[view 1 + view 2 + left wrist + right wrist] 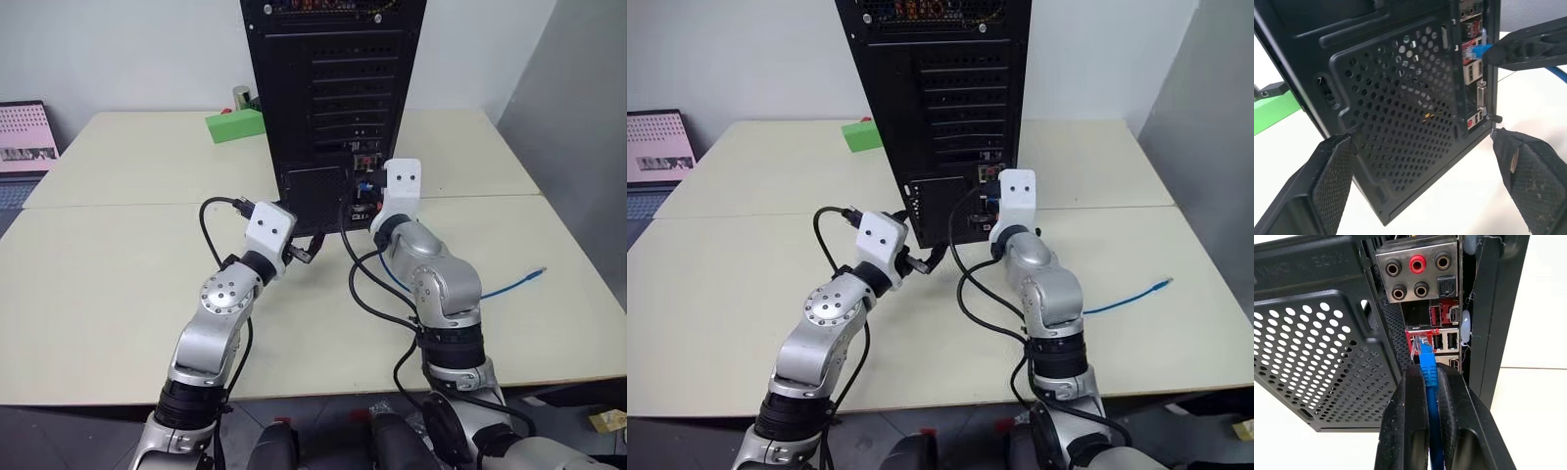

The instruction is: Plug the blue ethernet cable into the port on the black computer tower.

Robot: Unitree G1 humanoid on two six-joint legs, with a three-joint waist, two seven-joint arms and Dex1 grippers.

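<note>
Cable end pinched between the closed fingers of the right gripper (1426, 382): the blue ethernet cable (1428, 377) runs up between them, its clear plug projecting toward the red-framed port block on the rear of the black computer tower (333, 88), which stands upright on the table (118, 255). Holding just behind the plug appears meant to keep it stiff and aligned for insertion; the plug looks at or just short of the port, not seated. The free end trails across the table at the robot's right. The left gripper (1425, 161) is spread wide, its fingers straddling the tower's lower rear corner, seemingly to brace the case against the push.
</note>
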